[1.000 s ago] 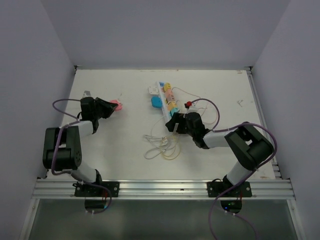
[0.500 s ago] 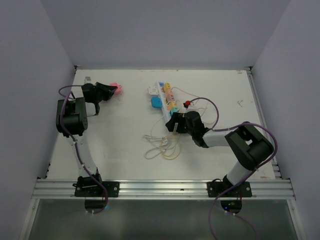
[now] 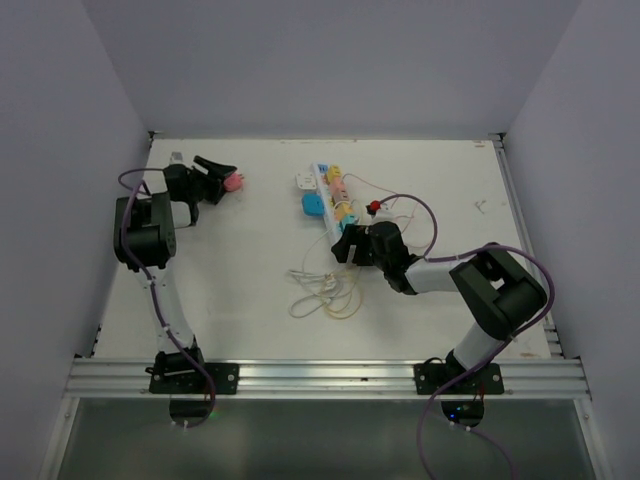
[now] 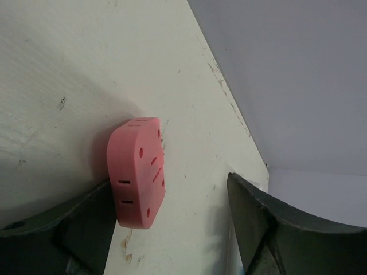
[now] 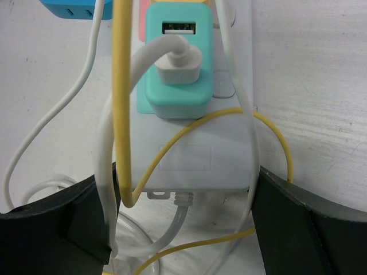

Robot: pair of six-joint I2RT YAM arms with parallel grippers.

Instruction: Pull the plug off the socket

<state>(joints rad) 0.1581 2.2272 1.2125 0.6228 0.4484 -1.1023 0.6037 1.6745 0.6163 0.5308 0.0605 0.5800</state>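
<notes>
While the right end effector (image 5: pixel 183 177) grips the likely light, slidey power strip (image 5: pixel 235 132), pinch the teal plug (image 5: pixel 172 103) by its stiff sides, pin strip

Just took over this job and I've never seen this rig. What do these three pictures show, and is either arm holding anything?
Two robot arms stand at the near edge of a table. The wide picture looks down from above and behind them; the other two come from a camera on each wrist. The left tool is open beside a pink plug on the table, which touches only one finger. The right tool is closed on the near end of the white power strip, where a teal adapter with a white USB cable is plugged in. White and yellow cords lie nearby. Only the right tool is closed on anything.
</notes>
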